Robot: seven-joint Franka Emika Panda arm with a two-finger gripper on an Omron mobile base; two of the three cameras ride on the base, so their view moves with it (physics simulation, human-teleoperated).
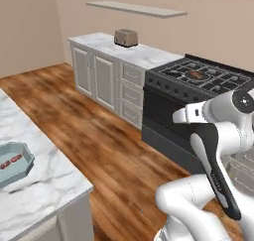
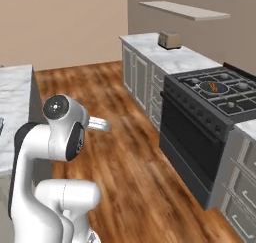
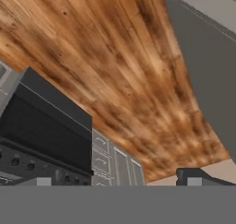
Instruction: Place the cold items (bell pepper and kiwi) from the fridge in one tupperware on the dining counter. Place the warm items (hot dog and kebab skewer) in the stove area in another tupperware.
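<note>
Warm plank flooring ran through the rendered kitchen, and the black gas stove served as the landmark for everything else. Nearest the base, well across the floor from that stove, stood the white marble dining counter, and on it lay a pale blue rectangular tupperware tray holding small reddish-brown pieces too small to identify. The white arm folded up between counter and stove, its gripper pointed over the floor beside the stove front; the two dark fingertips stood wide apart with nothing between them, so the gripper was fully open and empty. On the stove top, over the centre burner, sat a round dark pan with orange-brown food in it, which could have been the hot dog or the skewer, though it could not be told which. Beyond the stove ran grey cabinets under a marble worktop, where a beige toaster stood, and above it a pale wall shelf.
</note>
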